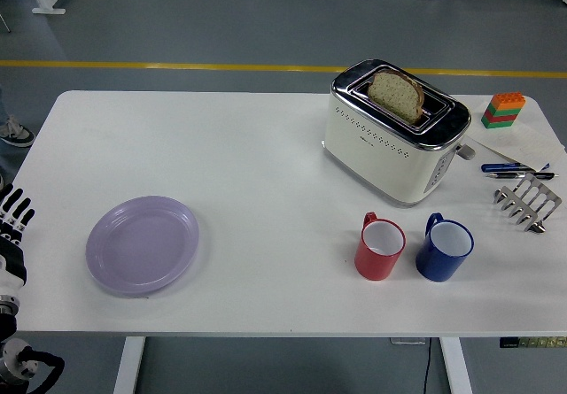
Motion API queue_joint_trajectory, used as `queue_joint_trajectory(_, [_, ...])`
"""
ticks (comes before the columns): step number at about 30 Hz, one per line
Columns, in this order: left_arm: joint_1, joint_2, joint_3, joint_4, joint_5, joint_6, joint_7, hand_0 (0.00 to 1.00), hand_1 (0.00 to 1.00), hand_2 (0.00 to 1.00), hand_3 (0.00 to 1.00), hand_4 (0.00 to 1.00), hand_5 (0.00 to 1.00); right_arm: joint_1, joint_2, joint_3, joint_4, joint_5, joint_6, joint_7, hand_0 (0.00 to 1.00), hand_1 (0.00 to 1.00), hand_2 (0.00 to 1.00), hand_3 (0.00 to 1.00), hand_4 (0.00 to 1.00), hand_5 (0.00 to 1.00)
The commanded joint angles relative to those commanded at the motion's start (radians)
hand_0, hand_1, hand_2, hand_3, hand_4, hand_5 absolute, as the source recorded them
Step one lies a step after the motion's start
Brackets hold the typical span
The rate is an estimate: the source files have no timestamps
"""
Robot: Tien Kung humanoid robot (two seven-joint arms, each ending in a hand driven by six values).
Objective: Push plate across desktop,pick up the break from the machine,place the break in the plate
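Note:
A lilac plate (143, 244) lies on the white table (248, 164) at the front left. A slice of bread (396, 95) stands upright in the slot of a cream and chrome toaster (394, 133) at the back right. My left hand (12, 220) is at the picture's left edge, over the table's left side and well apart from the plate. Its fingers are spread and hold nothing. My right hand is out of view.
A red mug (381, 247) and a blue mug (445, 250) stand in front of the toaster. A metal toast rack (529, 199), pens (514, 170) and a stack of toy bricks (503, 110) are at the far right.

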Motion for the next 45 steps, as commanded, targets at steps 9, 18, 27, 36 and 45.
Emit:
queue_joint_trajectory(9, [-0.043,0.027,0.039,0.128,-0.044,-0.057,-0.041,0.868,0.865,0.848,0.756,0.54,0.998,-0.027,0.014,0.032,0.003,0.032,0.027,-0.009,0.732,0.699,0.697,0.665,0.512,0.215])
queue_joint_trajectory(18, [-0.086,0.026,0.073,0.193,-0.103,-0.134,-0.028,0.835,0.832,0.84,0.76,0.559,0.998,-0.041,0.024,0.04,0.001,0.034,0.039,-0.017,0.733,0.7,0.698,0.662,0.516,0.222])
queue_joint_trajectory(27, [-0.113,0.022,0.099,0.235,-0.128,-0.17,-0.015,0.828,0.827,0.835,0.758,0.564,0.998,-0.048,0.024,0.048,-0.001,0.029,0.043,-0.027,0.732,0.7,0.697,0.661,0.515,0.227])
queue_joint_trajectory(36, [-0.127,0.023,0.133,0.268,-0.148,-0.189,-0.007,0.802,0.809,0.825,0.763,0.572,0.998,-0.055,0.026,0.052,-0.002,0.029,0.046,-0.03,0.732,0.7,0.697,0.659,0.512,0.226])
queue_joint_trajectory(45, [-0.149,0.016,0.161,0.287,-0.172,-0.201,0.003,0.784,0.802,0.825,0.761,0.572,0.998,-0.059,0.027,0.055,-0.001,0.028,0.049,-0.033,0.731,0.7,0.697,0.658,0.512,0.227])
